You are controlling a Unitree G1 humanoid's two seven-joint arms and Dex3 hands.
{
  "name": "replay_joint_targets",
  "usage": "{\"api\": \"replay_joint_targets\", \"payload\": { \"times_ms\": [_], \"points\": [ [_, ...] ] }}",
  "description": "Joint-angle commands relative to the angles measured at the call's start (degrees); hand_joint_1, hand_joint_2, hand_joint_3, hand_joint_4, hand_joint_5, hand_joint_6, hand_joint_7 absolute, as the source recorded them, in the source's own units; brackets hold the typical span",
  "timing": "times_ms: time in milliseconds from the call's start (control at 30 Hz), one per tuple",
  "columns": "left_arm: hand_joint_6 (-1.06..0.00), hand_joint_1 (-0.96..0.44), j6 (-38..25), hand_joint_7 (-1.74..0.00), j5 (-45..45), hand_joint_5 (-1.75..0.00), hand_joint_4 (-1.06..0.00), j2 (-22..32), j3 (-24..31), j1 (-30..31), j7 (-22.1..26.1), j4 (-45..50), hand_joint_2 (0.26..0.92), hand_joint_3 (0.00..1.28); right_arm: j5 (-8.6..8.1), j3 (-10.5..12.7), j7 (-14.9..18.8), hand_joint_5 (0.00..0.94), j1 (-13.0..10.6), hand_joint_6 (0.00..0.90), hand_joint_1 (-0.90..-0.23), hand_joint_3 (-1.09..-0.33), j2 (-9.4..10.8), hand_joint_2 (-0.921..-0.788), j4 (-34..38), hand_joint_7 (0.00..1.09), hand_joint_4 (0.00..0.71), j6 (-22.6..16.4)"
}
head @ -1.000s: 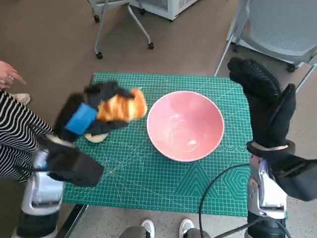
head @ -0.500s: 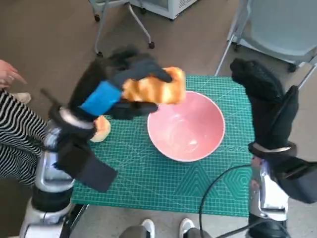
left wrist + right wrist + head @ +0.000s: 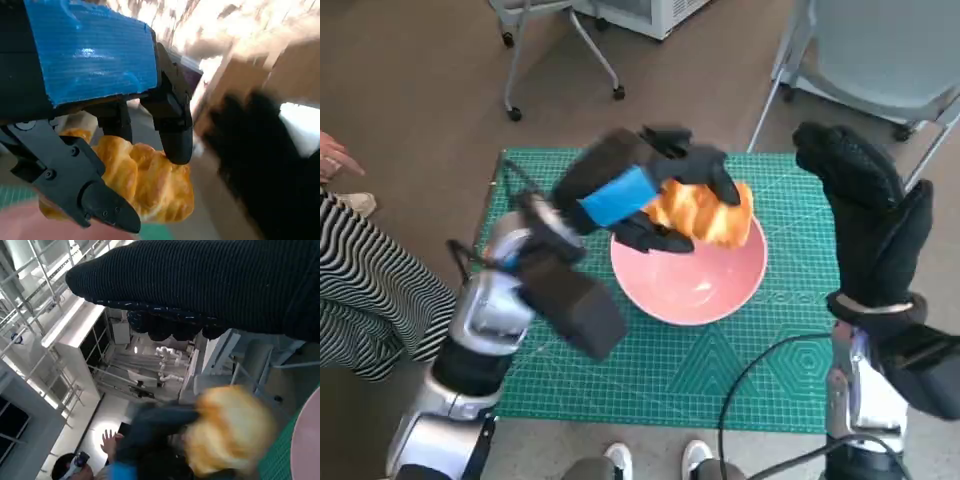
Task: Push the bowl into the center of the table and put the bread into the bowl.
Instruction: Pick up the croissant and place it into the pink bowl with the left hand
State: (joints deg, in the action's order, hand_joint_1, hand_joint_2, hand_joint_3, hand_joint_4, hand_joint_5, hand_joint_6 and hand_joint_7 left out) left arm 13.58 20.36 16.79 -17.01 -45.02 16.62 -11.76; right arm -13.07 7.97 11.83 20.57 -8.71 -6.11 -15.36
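Observation:
A pink bowl [image 3: 692, 280] sits on the green cutting mat [image 3: 620, 340], a little right of its middle. My left hand [image 3: 645, 185], black with blue tape, holds a golden croissant [image 3: 705, 212] in the air over the bowl's far rim. The left wrist view shows the croissant [image 3: 145, 181] gripped between the black fingers [image 3: 172, 132]. My gloved right hand [image 3: 865, 215] is raised upright at the mat's right edge, fingers straight, holding nothing. In the right wrist view the glove [image 3: 210, 285] spans the picture, with the blurred croissant [image 3: 227, 430] beyond it.
A person in a striped garment [image 3: 365, 290] sits at the left, one hand [image 3: 332, 155] showing. A grey chair [image 3: 865, 50] stands behind the table at right and a wheeled frame [image 3: 555, 40] behind at left. A black cable [image 3: 760, 370] loops by my right arm.
My left hand has carried the croissant from the mat's left side up and rightward to above the bowl. The second piece of bread at the left is now hidden. The right hand barely moved.

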Motion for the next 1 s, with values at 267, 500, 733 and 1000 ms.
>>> {"api": "replay_joint_targets", "payload": {
  "times_ms": [267,500,733,1000],
  "points": [
    [-0.61,0.0,11.96,-1.23,5.64,-1.02,-0.77,-3.03,-5.29,-8.18,-2.77,-25.72,0.918,0.04,1.8,0.06,-1.27,0.001,-1.83,0.136,-0.724,-0.685,0.2,-0.921,-0.24,0.55,0.247,-0.34],
    [-0.28,-0.12,11.42,-0.67,3.95,-0.49,-0.32,-1.53,-7.03,-9.41,8.1,-29.89,0.899,0.1,2.2,-0.04,-1.57,0.0,-1.87,0.135,-0.721,-0.686,0.38,-0.921,-0.66,0.55,0.246,-0.16],
    [-0.12,-0.37,7.86,-0.11,1.33,-0.03,-0.03,0.13,-5.49,-9.1,16.92,-26.44,0.883,0.01,2.16,0.03,-1.45,0.0,-1.96,0.134,-0.719,-0.687,0.27,-0.921,-0.83,0.55,0.246,-0.27],
    [-0.12,-0.5,12.83,-0.07,-0.76,0.0,0.0,3.91,-1.36,-4.64,14.03,-19.53,0.889,0.0,1.97,0.05,-1.11,0.0,-1.81,0.133,-0.723,-0.687,0.13,-0.921,-0.27,0.55,0.245,-0.5]
  ]
}}
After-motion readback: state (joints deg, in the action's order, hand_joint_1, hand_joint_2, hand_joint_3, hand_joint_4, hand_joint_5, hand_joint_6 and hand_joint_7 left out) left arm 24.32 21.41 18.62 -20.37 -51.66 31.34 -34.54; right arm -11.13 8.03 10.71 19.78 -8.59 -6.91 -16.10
